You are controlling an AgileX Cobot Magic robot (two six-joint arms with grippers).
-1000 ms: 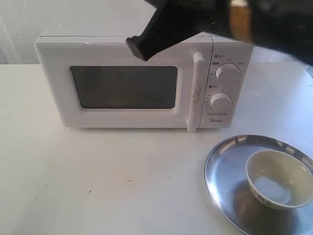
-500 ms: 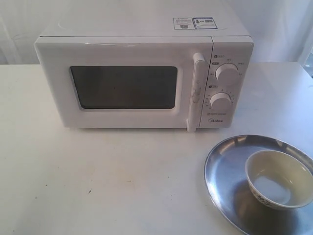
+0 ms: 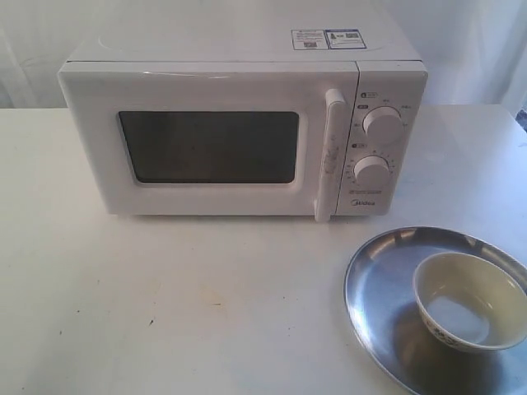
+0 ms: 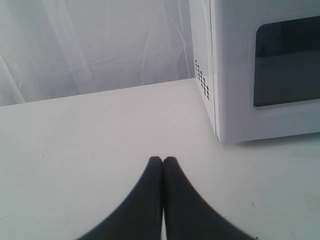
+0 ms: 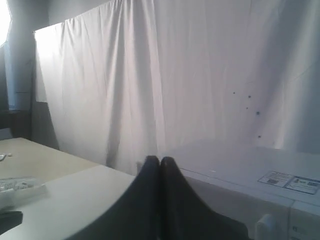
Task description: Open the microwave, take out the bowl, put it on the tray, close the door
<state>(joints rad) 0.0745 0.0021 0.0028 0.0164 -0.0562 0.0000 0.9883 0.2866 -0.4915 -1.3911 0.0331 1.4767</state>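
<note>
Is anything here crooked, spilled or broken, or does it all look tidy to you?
Nothing stands out. The white boxy microwave sits level, its white windowed door shut flush. The small cream ceramic bowl stands upright on the large round steel tray, and no spill or crack shows.

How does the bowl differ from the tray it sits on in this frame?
The bowl is cream ceramic with small dark marks outside; the tray is shiny bare steel. The bowl is much smaller than the tray and covers only part of it. The bowl is deep with steep walls; the tray is shallow with a low rim. Both are round and upright; the bowl is empty.
</note>
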